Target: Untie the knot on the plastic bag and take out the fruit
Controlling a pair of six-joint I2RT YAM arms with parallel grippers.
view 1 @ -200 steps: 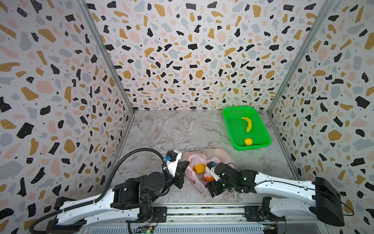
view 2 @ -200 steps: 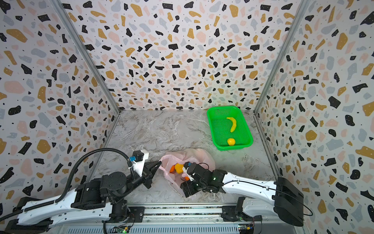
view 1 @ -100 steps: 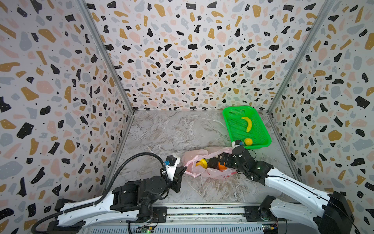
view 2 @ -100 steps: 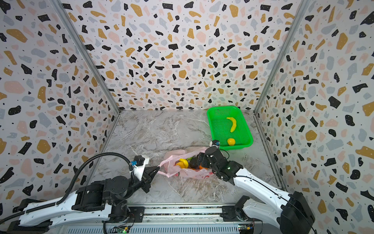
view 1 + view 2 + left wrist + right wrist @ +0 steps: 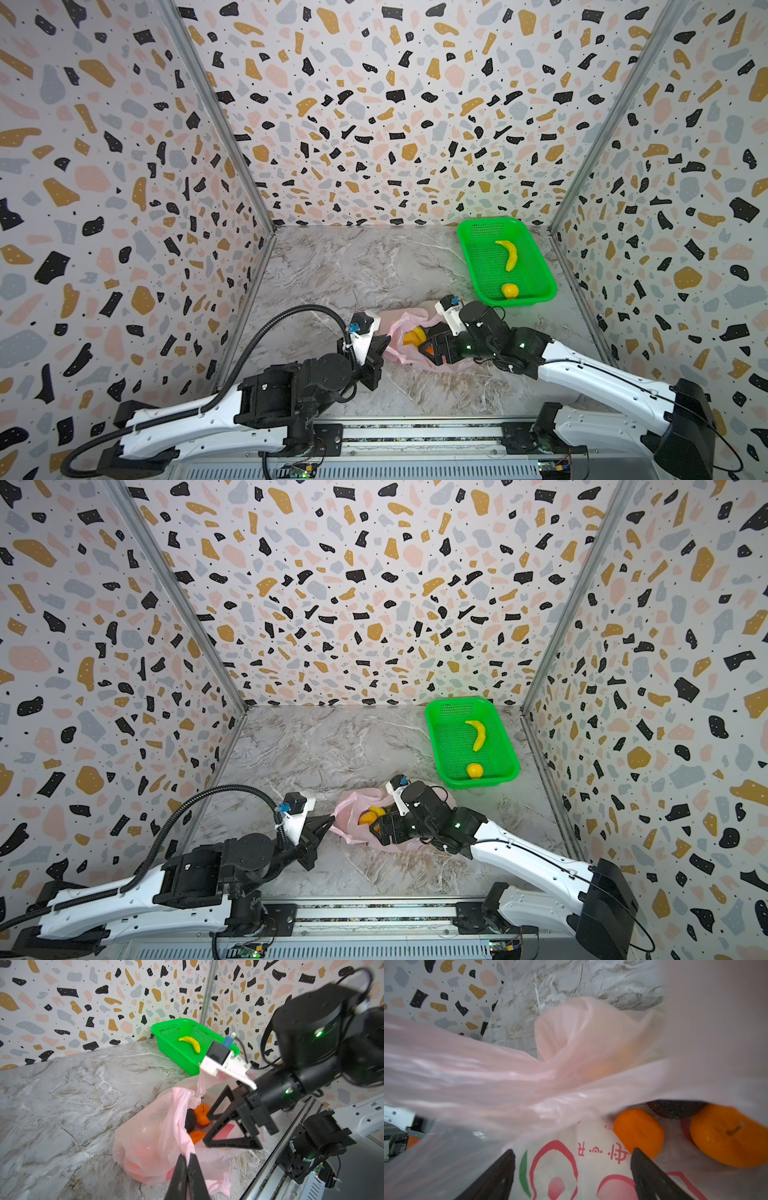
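The left fingers (image 5: 180,1174) were clenched on a fold of the plastic bag (image 5: 149,1136). The right fingers (image 5: 500,1178) stood spread apart inside the bag's open mouth, gripping nothing, close to two tangerines (image 5: 638,1132) and a dark avocado (image 5: 675,1108). The bag lay on the marble surface (image 5: 353,266) near the green basket (image 5: 519,300), which held a banana (image 5: 509,254).

a green mesh basket (image 5: 484,230) sits at the far right corner of the marble tabletop (image 5: 353,270), beside terrazzo-patterned walls (image 5: 374,124).

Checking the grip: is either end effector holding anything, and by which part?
The left end effector pinches the plastic bag by the rim of its mouth. The right end effector is open inside the bag, holding nothing.
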